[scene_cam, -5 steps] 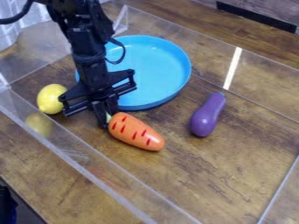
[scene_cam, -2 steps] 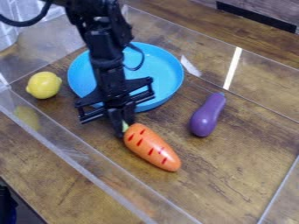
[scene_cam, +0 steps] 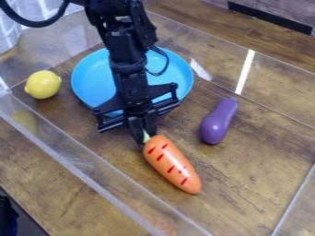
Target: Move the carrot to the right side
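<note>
The orange toy carrot [scene_cam: 172, 165] with red stripes lies slanted near the table's front middle, its green top pointing up-left. My gripper [scene_cam: 142, 133] comes down from above and is shut on that green top end, with the black arm rising behind it. Whether the carrot rests on the wood or hangs just above it, I cannot tell.
A blue plate [scene_cam: 87, 77] sits behind the arm. A yellow lemon-like toy [scene_cam: 43, 85] lies at the left, a purple eggplant [scene_cam: 219, 121] at the right. Clear plastic walls [scene_cam: 74, 161] border the wooden table along the front left.
The gripper has carried the carrot rightward and toward the front. The carrot has swung to a steeper slant. The yellow toy now sits clear of the arm.
</note>
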Tool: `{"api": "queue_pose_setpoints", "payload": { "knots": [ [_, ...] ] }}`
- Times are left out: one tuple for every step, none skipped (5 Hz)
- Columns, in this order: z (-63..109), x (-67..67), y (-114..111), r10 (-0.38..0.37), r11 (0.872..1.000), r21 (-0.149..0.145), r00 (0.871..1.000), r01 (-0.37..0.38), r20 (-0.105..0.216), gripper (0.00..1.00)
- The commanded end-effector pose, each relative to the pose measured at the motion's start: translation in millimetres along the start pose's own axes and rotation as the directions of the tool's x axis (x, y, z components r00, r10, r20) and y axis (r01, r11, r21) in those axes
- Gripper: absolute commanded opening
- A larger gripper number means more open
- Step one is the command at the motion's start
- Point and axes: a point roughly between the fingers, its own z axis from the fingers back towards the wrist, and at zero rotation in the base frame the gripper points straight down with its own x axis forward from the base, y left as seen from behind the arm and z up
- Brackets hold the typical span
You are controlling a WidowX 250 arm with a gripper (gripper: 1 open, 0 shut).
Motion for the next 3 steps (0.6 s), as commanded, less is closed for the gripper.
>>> {"api": "queue_pose_setpoints", "payload": {
  "knots": [
    [26.2,-6.1,-21,-0.047,0.995,-0.084,0.998,0.051,0.051,0.0],
    [26.6,-14.9,-25,-0.074,0.993,-0.089,0.996,0.078,0.048,0.0],
    [24.9,-24.2,-31,-0.089,0.991,-0.097,0.995,0.093,0.038,0.0]
  ]
}}
